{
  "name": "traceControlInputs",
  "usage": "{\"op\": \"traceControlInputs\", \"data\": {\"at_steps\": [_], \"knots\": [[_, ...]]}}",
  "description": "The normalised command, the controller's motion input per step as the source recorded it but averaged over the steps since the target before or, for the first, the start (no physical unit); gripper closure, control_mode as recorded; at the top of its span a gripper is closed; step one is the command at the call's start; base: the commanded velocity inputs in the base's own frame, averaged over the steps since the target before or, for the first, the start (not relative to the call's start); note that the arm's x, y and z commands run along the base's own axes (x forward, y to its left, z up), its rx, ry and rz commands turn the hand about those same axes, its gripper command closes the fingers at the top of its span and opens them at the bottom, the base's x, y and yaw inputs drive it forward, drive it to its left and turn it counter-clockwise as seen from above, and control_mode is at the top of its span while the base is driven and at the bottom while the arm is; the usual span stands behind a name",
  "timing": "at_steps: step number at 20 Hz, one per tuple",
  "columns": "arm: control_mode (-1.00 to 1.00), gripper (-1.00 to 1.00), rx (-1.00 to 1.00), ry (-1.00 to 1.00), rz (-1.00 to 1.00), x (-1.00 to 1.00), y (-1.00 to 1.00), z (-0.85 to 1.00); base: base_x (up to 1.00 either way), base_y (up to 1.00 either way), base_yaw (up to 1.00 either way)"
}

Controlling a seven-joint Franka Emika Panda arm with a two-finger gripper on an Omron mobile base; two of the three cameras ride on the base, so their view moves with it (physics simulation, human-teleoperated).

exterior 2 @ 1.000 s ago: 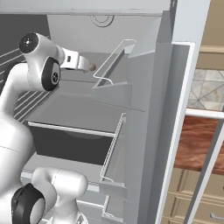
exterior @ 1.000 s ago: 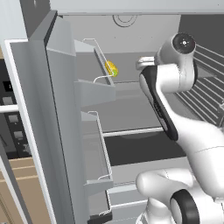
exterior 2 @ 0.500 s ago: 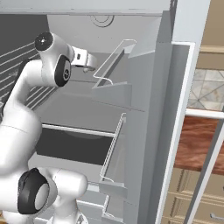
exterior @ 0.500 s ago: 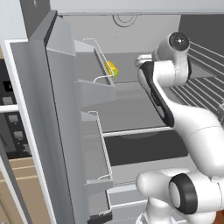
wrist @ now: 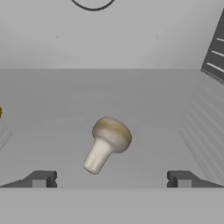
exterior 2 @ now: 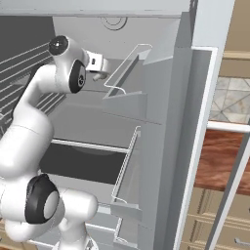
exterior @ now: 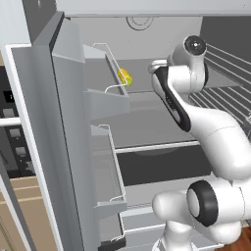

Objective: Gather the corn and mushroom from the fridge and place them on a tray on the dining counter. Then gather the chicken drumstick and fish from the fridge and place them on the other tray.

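On the grey fridge shelf lies a tan mushroom (wrist: 108, 142), cap pointing up-right and stem down-left, just ahead of my gripper (wrist: 111, 179). The gripper is open, and its two dark fingertips (wrist: 41, 178) stand wide to either side of the mushroom without touching it. The yellow corn (exterior: 125, 77) rests in the upper left door bin. It also peeks in as a corn sliver (wrist: 0, 112) at the left edge of the hand view. The trays, chicken drumstick and fish are out of view.
The left fridge door (exterior: 63, 122) stands open with wire-railed bins (exterior: 105, 93). The right door (exterior 2: 195, 122) is open too, with its own bin (exterior 2: 124, 73). Wire racks (exterior: 228, 66) line the side by the arm. A dark drawer (exterior: 162, 164) sits below the shelf.
The arm's upper joints have swung and the hand has pushed slightly deeper into the fridge over the shelf. The gripper has stayed open.
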Motion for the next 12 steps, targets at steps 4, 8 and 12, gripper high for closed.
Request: {"op": "traceControlInputs", "data": {"at_steps": [4, 8, 12], "knots": [[-1.00, -1.00, 0.00, 0.06, 0.03, 0.39, 0.00, -0.02, 0.00, 0.00, 0.00], [-1.00, -1.00, 0.00, 0.02, 0.00, 0.36, 0.00, -0.09, 0.00, 0.00, 0.00], [-1.00, -1.00, 0.00, 0.00, 0.00, 0.23, 0.00, -0.09, 0.00, 0.00, 0.00]]}}
